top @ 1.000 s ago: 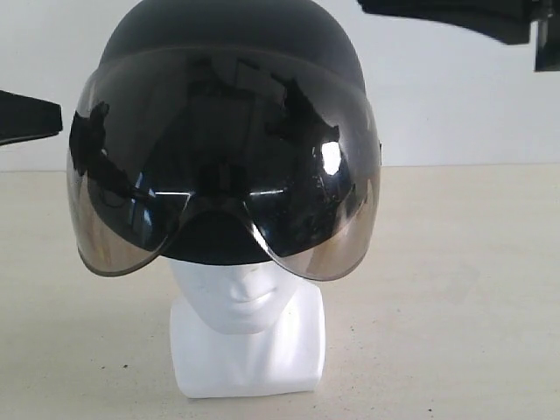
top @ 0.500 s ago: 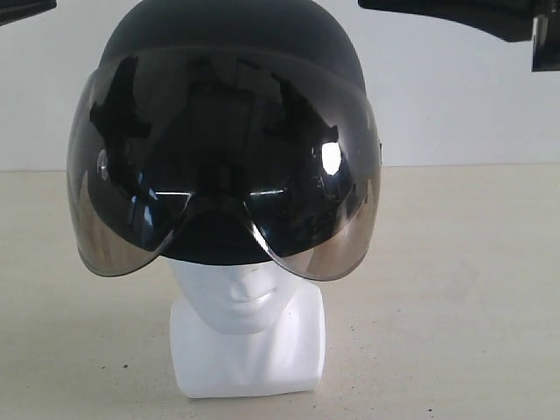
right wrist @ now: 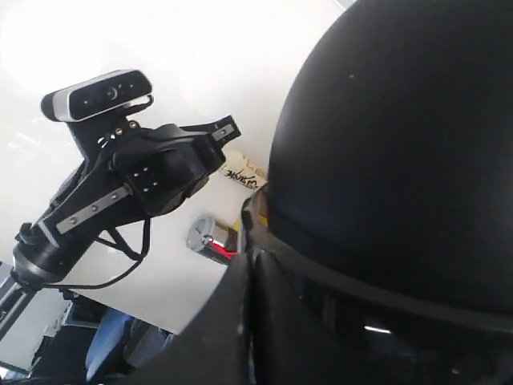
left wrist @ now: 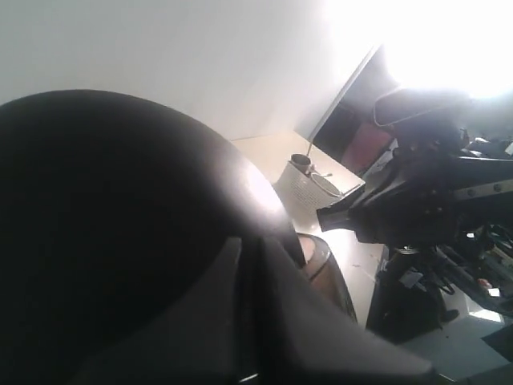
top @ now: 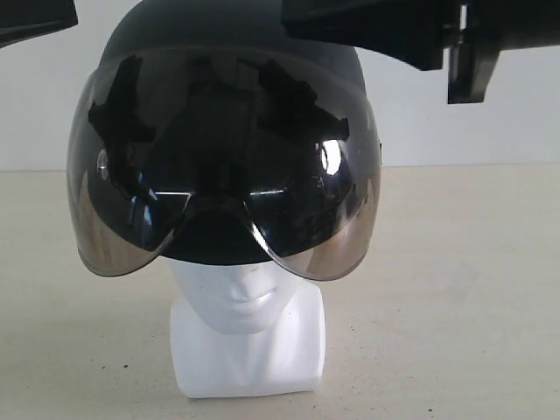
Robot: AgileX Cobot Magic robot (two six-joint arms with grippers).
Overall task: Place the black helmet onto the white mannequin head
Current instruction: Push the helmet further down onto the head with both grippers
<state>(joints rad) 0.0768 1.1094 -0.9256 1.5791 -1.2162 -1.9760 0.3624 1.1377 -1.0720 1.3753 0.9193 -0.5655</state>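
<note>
exterior view puts the visor [top: 219,175] closest, a smoky curved shield hanging over the brow and eyes of the white mannequin head [top: 245,297], whose nose, mouth and chin show beneath it. the black helmet [top: 227,35] sits on top of that head, looking level and square, so the task reads as done or all but done. above it, the left arm [top: 35,17] and right arm [top: 394,26] cross the top corners, apart from the shell as far as i can tell. in the left wrist view the left gripper [left wrist: 247,265] has its fingers pinched together on nothing, the dome just beyond them. in the right wrist view the right gripper [right wrist: 248,281] looks likewise closed and empty beside the shell.

the risk, as i judge it: the helmet is wider than the head and merely rests there. an arm brushing the dome or visor edge could cock it sideways, or tip the lot, since the neck base [top: 249,359] is short and seems only to stand on the table [top: 455,289]. the right arm, low near the crown, is the likelier culprit.

the visor is glossy, mirror-like and scalloped at the nose. the shell is matte and round. the head is smooth gloss white on a blocky base. the table is pale and faintly speckled, and behind it is a plain white wall [top: 464,114].
</note>
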